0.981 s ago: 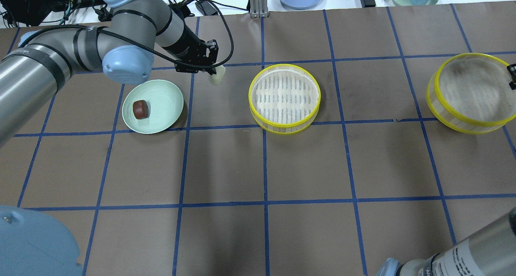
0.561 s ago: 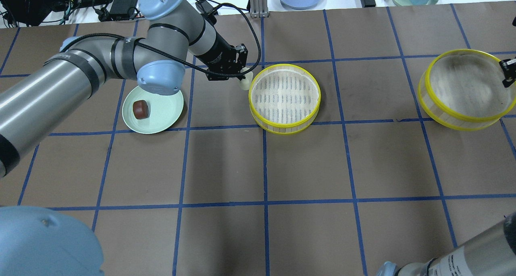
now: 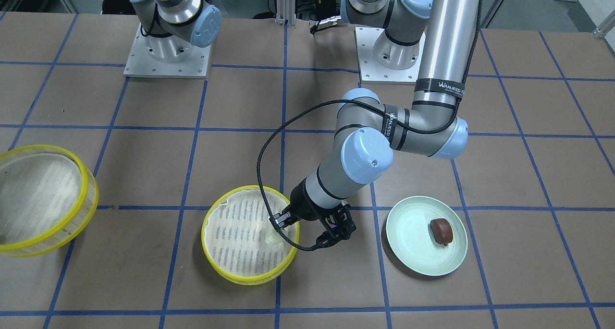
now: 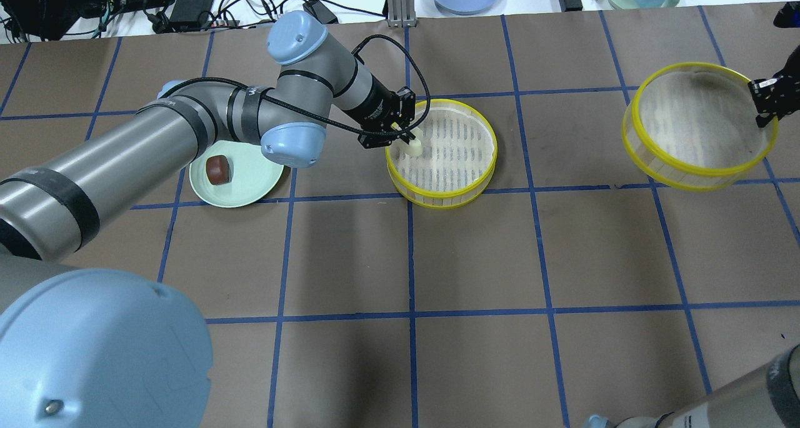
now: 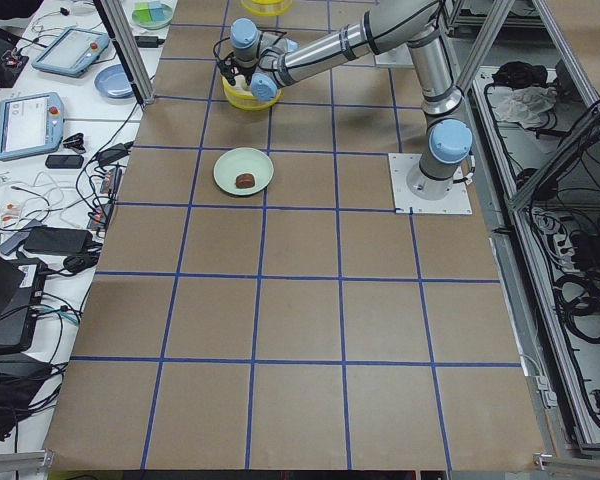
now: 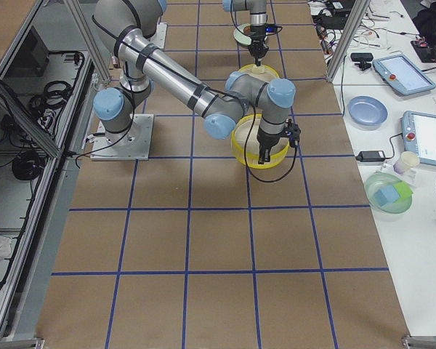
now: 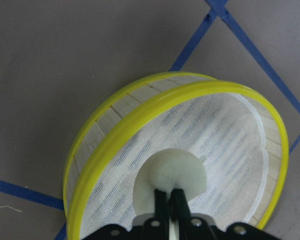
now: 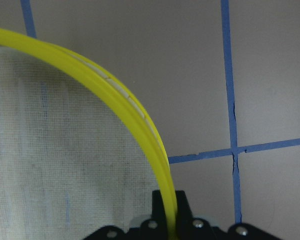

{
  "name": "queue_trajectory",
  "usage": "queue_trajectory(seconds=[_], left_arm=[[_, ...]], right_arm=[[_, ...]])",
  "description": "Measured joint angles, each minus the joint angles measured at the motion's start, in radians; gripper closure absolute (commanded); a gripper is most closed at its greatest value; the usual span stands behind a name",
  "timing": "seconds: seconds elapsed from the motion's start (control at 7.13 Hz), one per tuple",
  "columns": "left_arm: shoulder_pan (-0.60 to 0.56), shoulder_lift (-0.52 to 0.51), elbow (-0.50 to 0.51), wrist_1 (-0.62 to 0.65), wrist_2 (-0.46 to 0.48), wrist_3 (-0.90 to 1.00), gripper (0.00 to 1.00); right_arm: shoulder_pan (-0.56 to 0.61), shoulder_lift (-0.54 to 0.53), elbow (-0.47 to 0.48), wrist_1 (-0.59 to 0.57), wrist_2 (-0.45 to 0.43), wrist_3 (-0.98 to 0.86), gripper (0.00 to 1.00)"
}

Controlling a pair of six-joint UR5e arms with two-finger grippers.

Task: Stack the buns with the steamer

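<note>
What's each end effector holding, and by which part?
Left end effector: the cream-white bun, pinched at one edge, over the centre steamer tier. Right end effector: the other steamer tier, by its yellow rim.

cream bun [image 4: 413, 147] just inside the rim of the centre tier [image 4: 441, 193], brown bun [image 4: 217, 169] on a plate [image 4: 253, 178], second tier [image 4: 694, 178] tilted.

Brown table [image 4: 475, 259] gridded with blue tape lines [image 4: 410, 253] — a white bench [image 5: 80, 110] alongside, strewn with cables [image 5: 55, 240] and tablets [image 5: 25, 125].
</note>
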Motion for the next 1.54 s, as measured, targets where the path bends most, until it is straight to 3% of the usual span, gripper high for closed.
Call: queue_trajectory(seconds=[0.56, 0.84, 1.26, 1.54], left_arm=[[-0.001, 0.015, 0.007, 0.001, -0.002, -0.073, 0.13], [0.011, 0.049, 0.019, -0.029, 0.025, -0.043, 0.05], [0.140, 0.139, 0.045, -0.229, 0.103, 0.277, 0.03], [0.233, 0.188, 0.047, -0.353, 0.226, 0.530, 0.00]], right_arm=[[0.037, -0.055, 0.004, 0.071, 0.004, 0.108, 1.00], [0.128, -0.089, 0.005, 0.108, 0.000, 0.258, 1.00], [0.347, -0.096, 0.020, 0.129, 0.005, 0.564, 1.00], [0.489, -0.075, 0.048, 0.093, 0.007, 0.757, 1.00]])
